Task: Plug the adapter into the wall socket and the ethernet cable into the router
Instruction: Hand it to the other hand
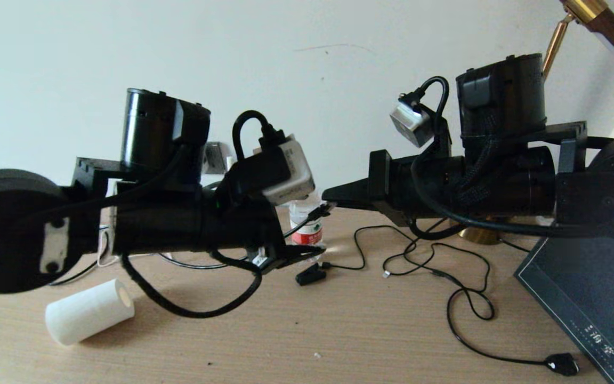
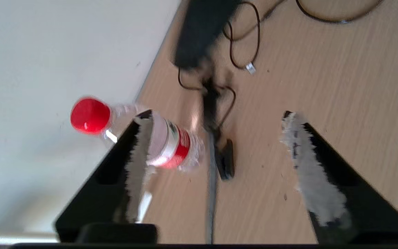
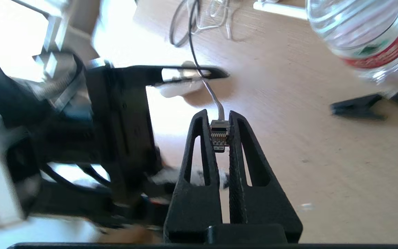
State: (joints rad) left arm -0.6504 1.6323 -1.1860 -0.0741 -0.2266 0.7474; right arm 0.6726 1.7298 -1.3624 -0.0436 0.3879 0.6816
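Note:
My right gripper (image 3: 218, 114) is shut on the ethernet cable's small clear connector (image 3: 219, 136), with the gold contacts facing the camera. In the head view this gripper (image 1: 331, 194) hovers level above the middle of the wooden desk, the connector (image 1: 317, 212) at its tip. The left gripper (image 2: 216, 116) is open just below it (image 1: 312, 250). The thin cable (image 2: 211, 193) runs loose between the padded fingers (image 2: 309, 173), touching neither. A grey square plate, apparently the wall socket (image 1: 213, 157), peeks out behind the left arm. Adapter and router are hidden.
A water bottle (image 1: 307, 224) with a red cap stands by the wall under both grippers. On the desk lie a black clip (image 1: 311, 276), a white paper roll (image 1: 89, 312), a looping lamp cord with a switch (image 1: 563, 364), a dark book (image 1: 579, 288) and a brass lamp base (image 1: 480, 234).

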